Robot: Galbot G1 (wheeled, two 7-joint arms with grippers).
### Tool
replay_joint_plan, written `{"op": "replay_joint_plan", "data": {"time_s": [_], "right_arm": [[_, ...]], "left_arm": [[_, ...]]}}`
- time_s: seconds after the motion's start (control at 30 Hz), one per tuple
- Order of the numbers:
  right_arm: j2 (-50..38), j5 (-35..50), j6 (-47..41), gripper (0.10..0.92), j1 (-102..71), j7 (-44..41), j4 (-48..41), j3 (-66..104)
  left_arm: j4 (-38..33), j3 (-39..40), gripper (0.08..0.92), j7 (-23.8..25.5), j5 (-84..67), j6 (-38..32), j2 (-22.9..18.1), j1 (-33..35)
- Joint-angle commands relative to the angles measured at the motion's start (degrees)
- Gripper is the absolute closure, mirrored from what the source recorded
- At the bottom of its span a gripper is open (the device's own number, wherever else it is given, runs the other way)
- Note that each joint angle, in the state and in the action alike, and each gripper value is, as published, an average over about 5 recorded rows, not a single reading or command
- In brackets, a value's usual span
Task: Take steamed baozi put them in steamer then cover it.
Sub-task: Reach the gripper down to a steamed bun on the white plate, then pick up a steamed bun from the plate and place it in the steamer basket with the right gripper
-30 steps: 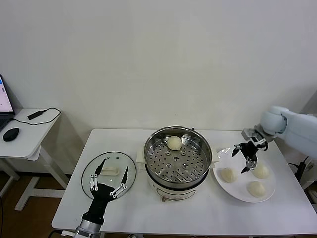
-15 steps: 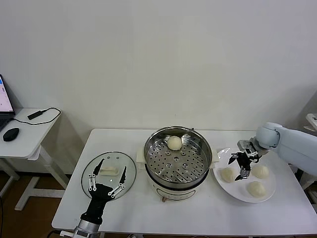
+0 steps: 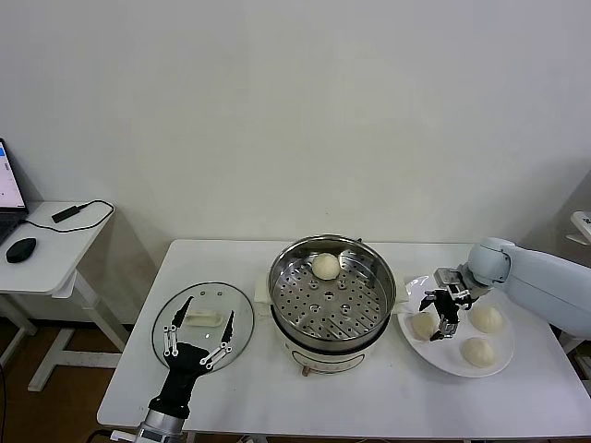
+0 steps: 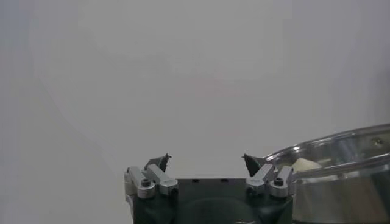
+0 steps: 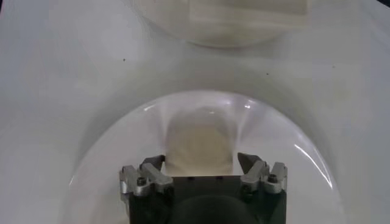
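Note:
The steamer (image 3: 332,297) stands mid-table with one baozi (image 3: 324,266) on its perforated tray. Three more baozi lie on the white plate (image 3: 452,364): a left one (image 3: 424,325), a far right one (image 3: 487,318) and a near one (image 3: 477,351). My right gripper (image 3: 440,314) is open and low over the left baozi. In the right wrist view that baozi (image 5: 200,143) sits between the spread fingers of the right gripper (image 5: 200,159). My left gripper (image 3: 197,337) is open and hovers over the glass lid (image 3: 214,293). In the left wrist view it (image 4: 206,158) is empty, with the steamer (image 4: 341,182) beside it.
The glass lid with its white handle (image 3: 203,318) lies flat left of the steamer. A small side table (image 3: 46,249) at far left holds a mouse (image 3: 19,249) and a cable. The white table's front edge (image 3: 351,432) runs below the steamer.
My right gripper has moved left and down, from above the plate's middle to the left baozi on the plate. The left arm has not moved.

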Motion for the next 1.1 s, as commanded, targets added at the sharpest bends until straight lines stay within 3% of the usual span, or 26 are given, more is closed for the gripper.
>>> {"op": "replay_joint_plan", "data": {"time_s": [0.03,0.27,0.6,0.77,1.1], "right_arm": [[0.2,-0.2,-0.1,0.261,-0.6,0.5,-0.2,0.5],[-0.5,-0.8,-0.1,0.353,0.5,-0.3,0.3,1.1],[-1.8,2.4,-0.3,0.372,18.8,-10.0,6.6,-5.5],[1.9,8.3,-2.6,0.372,34.0,-15.3,11.6,-12.7],[13.4,14.0,-7.3,0.364,43.5,-19.1,18.1,-14.8]], "left_arm": [[0.1,0.0,0.177,0.0,0.0,-0.1,0.0,0.0],[0.1,0.0,0.177,-0.1,0.0,-0.5,0.1,-0.1],[-0.6,0.5,0.177,-0.2,0.0,-0.5,0.8,-0.3],[-0.7,0.9,0.177,-0.3,0.0,-0.7,1.1,-0.5],[-1.2,1.4,0.177,-1.0,0.1,-1.2,1.3,-0.5]]}}
